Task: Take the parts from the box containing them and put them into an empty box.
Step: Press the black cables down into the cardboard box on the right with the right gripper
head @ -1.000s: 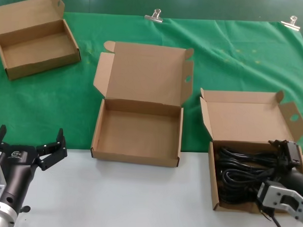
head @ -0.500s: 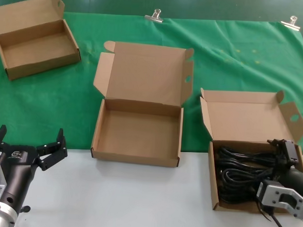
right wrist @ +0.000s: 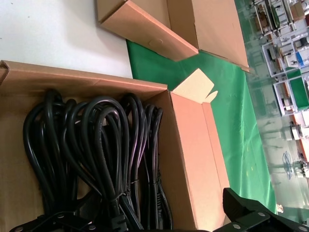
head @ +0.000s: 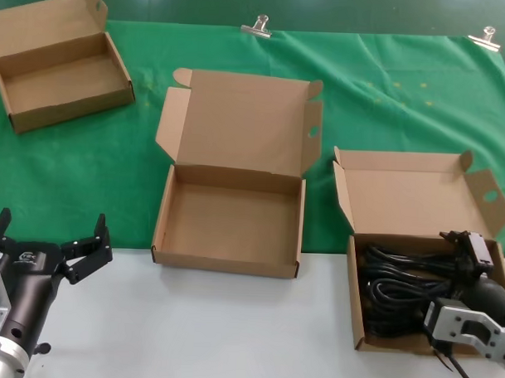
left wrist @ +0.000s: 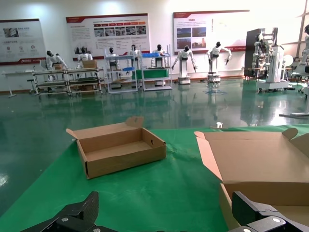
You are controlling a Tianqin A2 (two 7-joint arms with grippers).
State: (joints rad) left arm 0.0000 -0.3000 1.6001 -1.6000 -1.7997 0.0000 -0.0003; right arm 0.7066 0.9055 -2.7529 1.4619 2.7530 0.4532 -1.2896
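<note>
Your right claw (head: 468, 246) has crept slightly lower and leftward over the cord box; nothing else moved.

Left to right: your left claw (head: 47, 246) idles, fingers spread, at the counter (head: 231, 329) edge; the empty box (head: 229, 225) holds nothing; the parts (head: 402, 290) all lie in their box (head: 420, 253). Right claw fingers apart above them, gripping nothing, so no transfer has begun.

left pincer (head: 50, 236) spread, parked; right pincer (head: 464, 246) spread.
</note>
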